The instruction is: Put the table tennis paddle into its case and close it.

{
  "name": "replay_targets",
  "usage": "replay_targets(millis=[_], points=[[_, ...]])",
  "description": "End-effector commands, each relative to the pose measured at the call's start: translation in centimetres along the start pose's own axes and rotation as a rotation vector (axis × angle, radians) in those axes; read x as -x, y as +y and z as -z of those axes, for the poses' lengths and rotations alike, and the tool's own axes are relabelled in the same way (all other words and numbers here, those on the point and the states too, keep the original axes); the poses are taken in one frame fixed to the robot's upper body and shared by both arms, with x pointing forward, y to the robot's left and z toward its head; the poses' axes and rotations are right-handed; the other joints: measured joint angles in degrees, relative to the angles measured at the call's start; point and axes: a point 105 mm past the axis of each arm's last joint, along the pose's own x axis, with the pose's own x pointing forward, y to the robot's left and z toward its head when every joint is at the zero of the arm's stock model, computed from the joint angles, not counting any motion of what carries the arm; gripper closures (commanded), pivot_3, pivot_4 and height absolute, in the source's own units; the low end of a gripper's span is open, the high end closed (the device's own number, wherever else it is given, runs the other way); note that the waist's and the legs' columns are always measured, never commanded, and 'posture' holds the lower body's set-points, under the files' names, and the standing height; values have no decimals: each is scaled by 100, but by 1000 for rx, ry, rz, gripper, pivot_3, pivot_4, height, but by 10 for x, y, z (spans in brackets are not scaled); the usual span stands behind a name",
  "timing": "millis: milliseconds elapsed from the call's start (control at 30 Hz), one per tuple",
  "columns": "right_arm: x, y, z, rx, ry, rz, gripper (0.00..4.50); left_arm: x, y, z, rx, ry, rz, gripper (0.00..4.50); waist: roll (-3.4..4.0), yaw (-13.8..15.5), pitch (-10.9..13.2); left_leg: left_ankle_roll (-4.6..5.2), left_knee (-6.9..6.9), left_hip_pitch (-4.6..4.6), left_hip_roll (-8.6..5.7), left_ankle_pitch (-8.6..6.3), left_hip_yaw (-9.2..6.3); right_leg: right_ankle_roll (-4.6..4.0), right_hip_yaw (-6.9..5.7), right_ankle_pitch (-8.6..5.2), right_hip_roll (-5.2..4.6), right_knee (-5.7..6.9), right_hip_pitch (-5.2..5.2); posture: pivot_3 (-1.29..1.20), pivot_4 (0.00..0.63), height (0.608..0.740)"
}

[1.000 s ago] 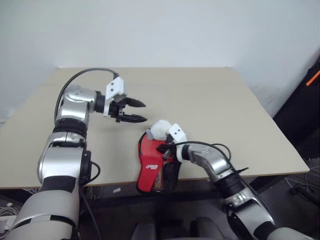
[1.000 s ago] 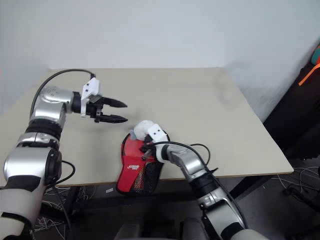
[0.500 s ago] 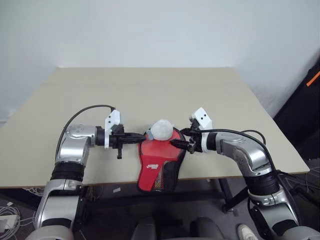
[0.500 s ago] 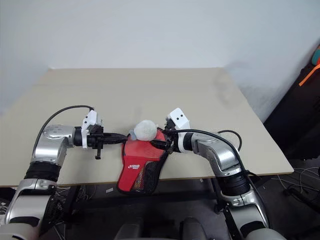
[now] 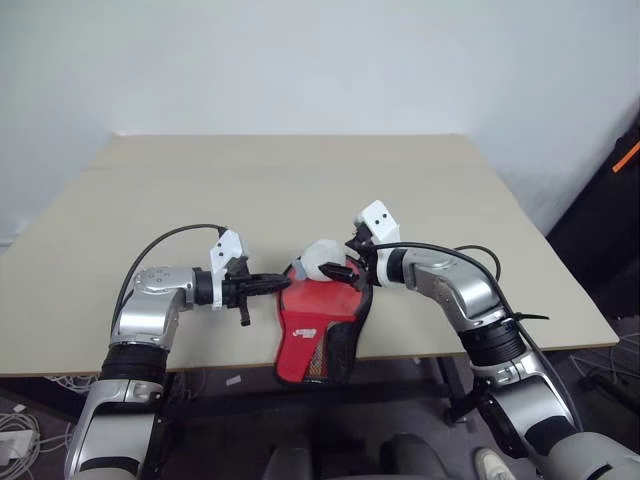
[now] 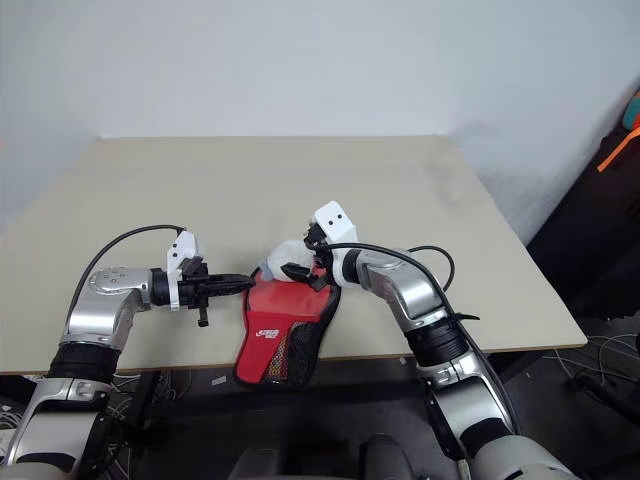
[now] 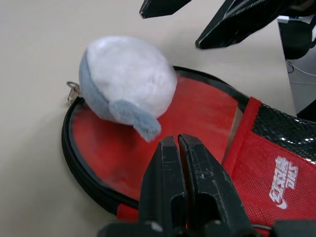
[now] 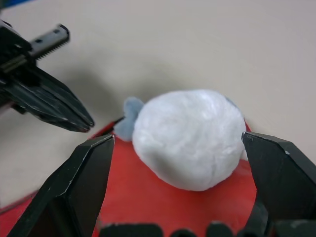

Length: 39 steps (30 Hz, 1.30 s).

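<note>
The red case [image 5: 318,318] lies flat at the table's front edge, and its narrow mesh end [image 5: 338,352] hangs over that edge. A whitish-grey lump [image 5: 320,256] rests on its round end. My right gripper [image 8: 177,139] is open, one finger on each side of the lump [image 8: 190,138]. My left gripper [image 7: 177,143] is shut, its tip low over the case's left rim [image 7: 89,173], with nothing seen between its fingers. The table tennis paddle shows red through the clear window in the case's round end.
The beige table [image 5: 440,190] stretches back to a pale wall. Dark gear with an orange strip [image 5: 626,155] stands off its right side. Cables lie on the floor [image 5: 20,420] below the front edge.
My left gripper came down from above the table and shut by the case's left rim. My right gripper let go of the case, opened and moved up around the lump.
</note>
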Motion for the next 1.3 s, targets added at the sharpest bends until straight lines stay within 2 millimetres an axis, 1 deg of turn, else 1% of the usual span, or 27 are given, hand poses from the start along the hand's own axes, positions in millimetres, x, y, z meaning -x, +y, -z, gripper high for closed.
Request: replay_targets(millis=[33,333,567,667,933,1033,1067,1100,1233,1300], points=[[-10,4,-12,72,-36,-14,7,1,1,-17,-43,-50,-19,4500,0,-2,0,0,0,0,0,0,0,0,0,0,0,0,0,0,0,740],[-32,-7,9,109,12,8,7,0,0,-15,-26,-61,-45,4500,0,-3,0,-1,-2,1,0,0,0,-1,0,0,0,0,0,0,0,740],[-42,-16,11,102,5,50,7,-1,-2,-12,-16,-59,-51,4500,1,-9,0,-2,-4,3,1,0,1,-1,1,1,1,2,-1,0,0,740],[-43,-20,10,99,-3,68,582,-1,-2,-11,-14,-55,-55,4500,1,-10,0,-2,-4,3,0,0,2,-1,1,1,1,2,-1,0,0,740],[-46,-19,9,99,-15,79,3404,-2,0,-8,-12,-39,-55,4500,2,-10,0,-2,-5,3,1,0,2,-1,1,1,1,2,-2,0,0,740],[-46,-19,9,101,-16,80,4276,-4,-1,-6,-12,-35,-51,4500,2,-8,0,-2,-5,3,0,0,2,-1,1,1,1,1,-1,0,0,740],[-45,-20,8,103,-17,80,4443,-5,-1,-7,-13,-37,-47,4500,2,-9,0,-2,-5,3,0,0,2,-1,1,1,1,1,-1,0,0,740],[-45,-20,8,105,-17,81,4468,-6,-2,-7,-14,-39,-43,4500,2,-9,0,-2,-5,3,0,0,2,-1,1,1,1,1,-1,0,0,740],[-39,-29,-6,130,-32,98,4468,-16,-1,-8,-18,-42,-37,4500,2,-3,0,-2,-4,3,0,1,2,-1,1,1,1,1,0,0,0,740],[-36,-36,-11,146,-29,120,4468,-24,-5,-7,-16,-47,-15,4500,2,-5,1,-2,-3,2,0,0,2,-1,1,1,1,1,0,0,0,740]])
